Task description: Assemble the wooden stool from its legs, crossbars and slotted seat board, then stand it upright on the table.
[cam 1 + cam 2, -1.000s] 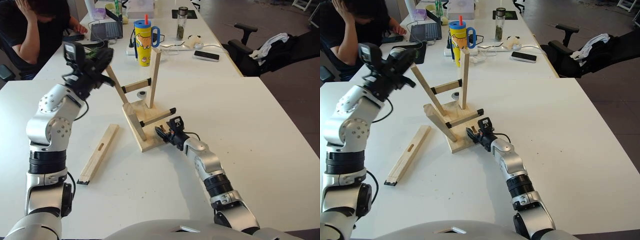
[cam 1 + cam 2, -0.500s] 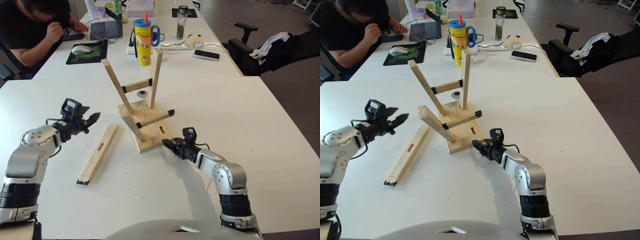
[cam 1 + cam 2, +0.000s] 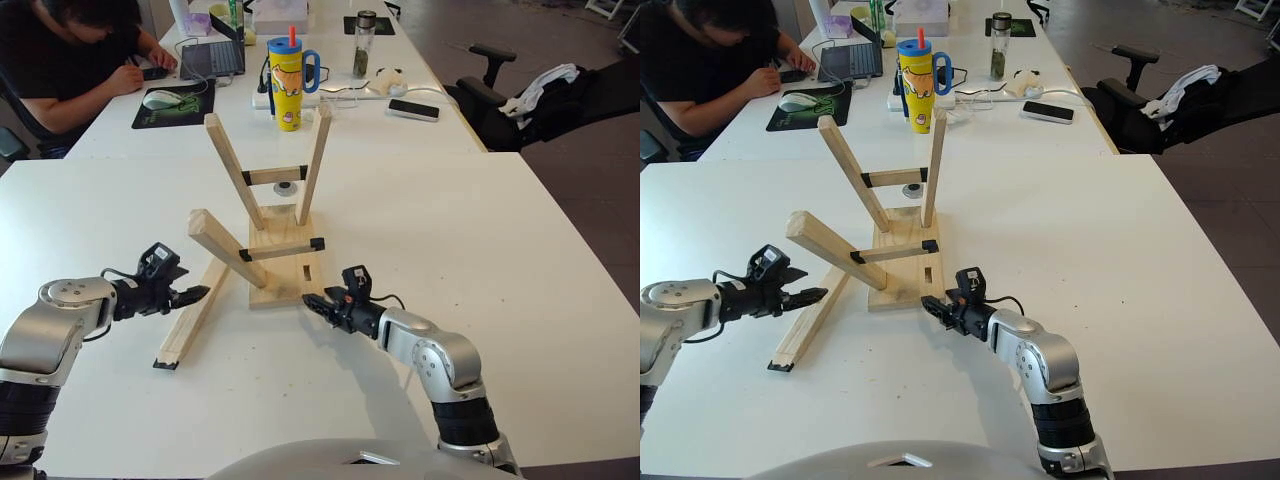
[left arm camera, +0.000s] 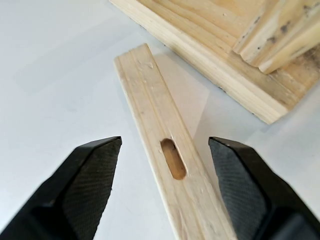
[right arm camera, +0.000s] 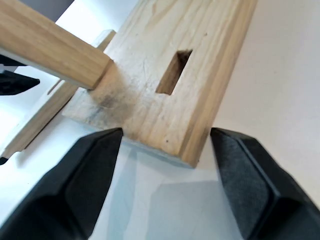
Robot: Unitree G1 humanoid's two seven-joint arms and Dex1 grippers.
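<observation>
Between the left jaws, spread wide w/ nothing held, lies the loose slotted slat (image 4: 170, 155), flat on the white desk (image 3: 520, 230). Just ahead of the right jaws, also wide & empty, is the seat board (image 5: 150, 100) corner. The part-built stool (image 3: 275, 176) rests on that board, legs angled up.

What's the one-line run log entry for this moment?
left pincer: open over loose slotted slat | right pincer: open at seat board corner | stool: partly assembled, upside down
</observation>
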